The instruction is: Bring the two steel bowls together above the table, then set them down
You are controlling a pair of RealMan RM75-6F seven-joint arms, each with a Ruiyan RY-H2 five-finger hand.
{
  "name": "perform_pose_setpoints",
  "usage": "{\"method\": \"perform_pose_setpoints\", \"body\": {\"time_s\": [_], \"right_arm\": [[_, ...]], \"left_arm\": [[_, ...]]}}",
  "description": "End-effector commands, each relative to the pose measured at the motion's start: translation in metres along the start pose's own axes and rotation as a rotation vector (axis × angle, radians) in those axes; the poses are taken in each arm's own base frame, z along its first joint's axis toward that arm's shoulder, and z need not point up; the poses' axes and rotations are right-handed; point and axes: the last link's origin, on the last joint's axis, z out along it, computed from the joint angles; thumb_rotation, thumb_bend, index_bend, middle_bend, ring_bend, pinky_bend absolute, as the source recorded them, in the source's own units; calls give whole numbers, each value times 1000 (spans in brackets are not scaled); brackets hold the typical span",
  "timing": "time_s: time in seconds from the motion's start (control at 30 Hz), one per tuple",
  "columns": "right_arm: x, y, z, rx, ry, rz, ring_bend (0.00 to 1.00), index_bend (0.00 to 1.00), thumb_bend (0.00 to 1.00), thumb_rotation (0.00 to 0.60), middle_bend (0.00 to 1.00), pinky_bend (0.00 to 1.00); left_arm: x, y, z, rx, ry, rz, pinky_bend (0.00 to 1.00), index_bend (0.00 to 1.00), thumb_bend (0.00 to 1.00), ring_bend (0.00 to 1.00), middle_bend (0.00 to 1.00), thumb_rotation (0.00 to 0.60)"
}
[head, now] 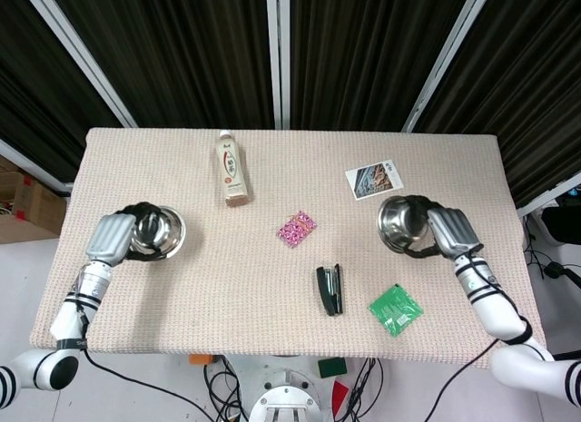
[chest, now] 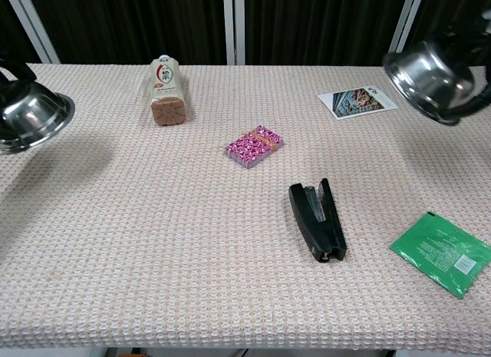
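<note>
My left hand (head: pixel 116 236) grips one steel bowl (head: pixel 162 233) over the left side of the table; the same bowl (chest: pixel 32 117) hangs at the far left of the chest view, above the cloth. My right hand (head: pixel 447 230) grips the other steel bowl (head: pixel 401 220) over the right side; it shows tilted at the upper right of the chest view (chest: pixel 430 74). Both bowls are tilted, wide apart from each other. In the chest view the hands themselves are mostly cut off by the frame edges.
A woven cloth covers the table (head: pixel 272 295). On it lie a drink bottle (head: pixel 231 168), a pink patterned pack (head: pixel 296 229), a black stapler (head: pixel 329 289), a green packet (head: pixel 395 309) and a photo card (head: pixel 373 179).
</note>
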Motion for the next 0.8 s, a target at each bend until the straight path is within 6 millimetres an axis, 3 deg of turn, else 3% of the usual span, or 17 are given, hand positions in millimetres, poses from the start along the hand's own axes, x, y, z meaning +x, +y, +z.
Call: {"method": "perform_pose_setpoints", "body": {"time_s": [0.03,0.07,0.1,0.13,0.2,0.23,0.27,0.37,0.57,0.7,0.73,0.8], "right_arm": [[-15,22,-22,-118,-106,-20,583,789,328,600,609,663],[-18,22,-20,-119,-120,-15,563,763,322,600,588,644],[-22,22,-19,-119,-134,-6,493,684,290,600,526,582],[-25,21,-18,-115,-152,6,357,547,235,600,410,466],[-27,22,-14,-114,-151,9,84,219,86,600,141,225],[-28,22,-14,-113,-149,11,7,73,24,600,35,129],[-28,22,-13,-112,-151,17,0,19,4,600,6,88],[-29,21,-13,-113,-145,30,0,0,0,600,0,15],[-26,23,-23,-115,-104,70,0,0,0,600,0,0],[-22,26,-44,-108,-5,86,0,0,0,600,0,0],[-23,28,-55,-112,29,76,0,0,0,600,0,0],[-29,34,-76,-134,80,41,0,0,0,600,0,0]], "left_arm": [[-9,6,6,-11,-26,17,749,565,227,554,588,600],[-10,7,7,-15,-34,22,739,518,220,536,561,600],[-11,8,7,-19,-46,26,694,373,192,471,472,600],[-14,9,6,-29,-79,27,610,211,147,358,341,600],[-13,11,7,-39,-79,19,419,17,44,129,89,600],[-13,10,6,-40,-70,19,336,0,11,51,18,600],[-13,10,5,-40,-67,20,279,0,0,19,0,600],[-13,9,2,-36,-55,27,196,0,0,0,0,592],[-12,6,-8,-11,-38,30,177,0,0,0,0,526],[2,5,-27,20,96,-3,167,0,0,0,0,382],[7,3,-39,38,153,-21,162,0,0,0,0,338],[10,-1,-62,74,222,-24,150,0,0,0,0,306]]}}
